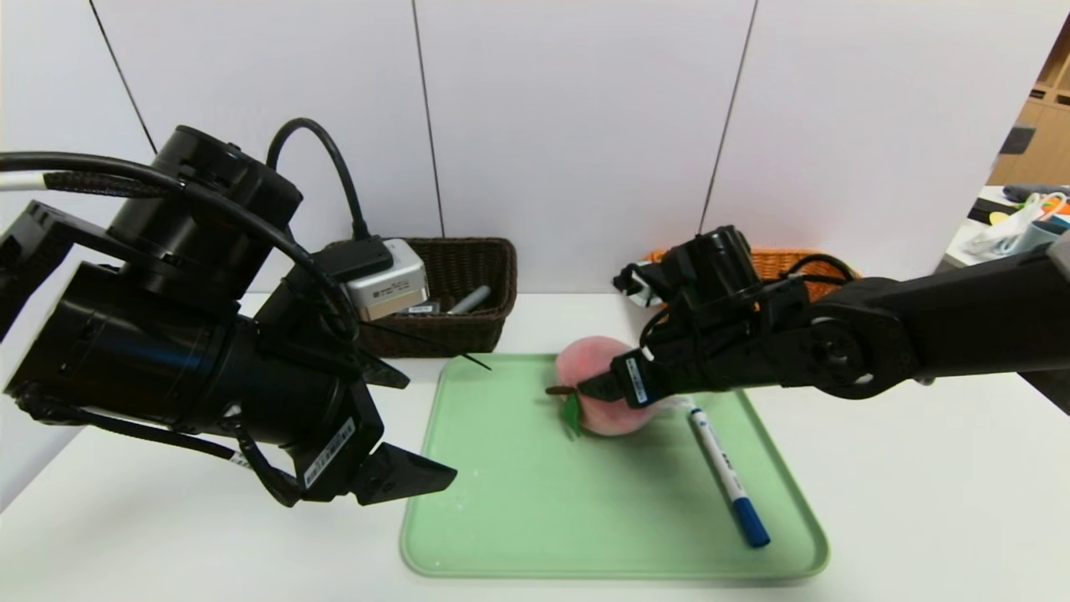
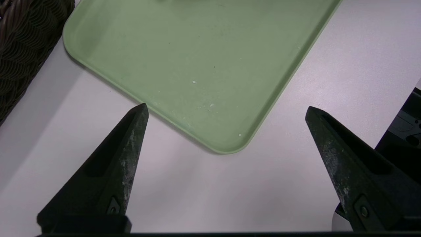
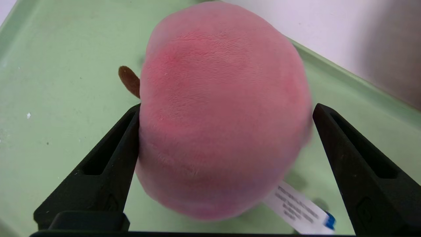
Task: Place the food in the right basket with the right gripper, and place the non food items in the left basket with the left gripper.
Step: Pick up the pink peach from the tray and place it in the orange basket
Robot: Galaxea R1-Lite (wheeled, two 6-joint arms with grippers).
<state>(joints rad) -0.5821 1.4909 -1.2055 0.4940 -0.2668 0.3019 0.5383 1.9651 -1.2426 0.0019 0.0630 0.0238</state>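
Straddling the peach (image 3: 223, 112) on the tray (image 1: 518, 502), the right gripper (image 3: 227, 108) gapes wide; the left gripper (image 2: 227, 110) hangs wide too.

I stand in a lab-style test station: a bare white worktop (image 1: 919, 468) set against plain white partition panels (image 1: 577, 125), with a green tray (image 1: 535, 510) staged centrally. Past the partition's right edge, wooden shelving (image 1: 1041, 125) and a cluttered desk (image 1: 1016, 221) suggest an office.
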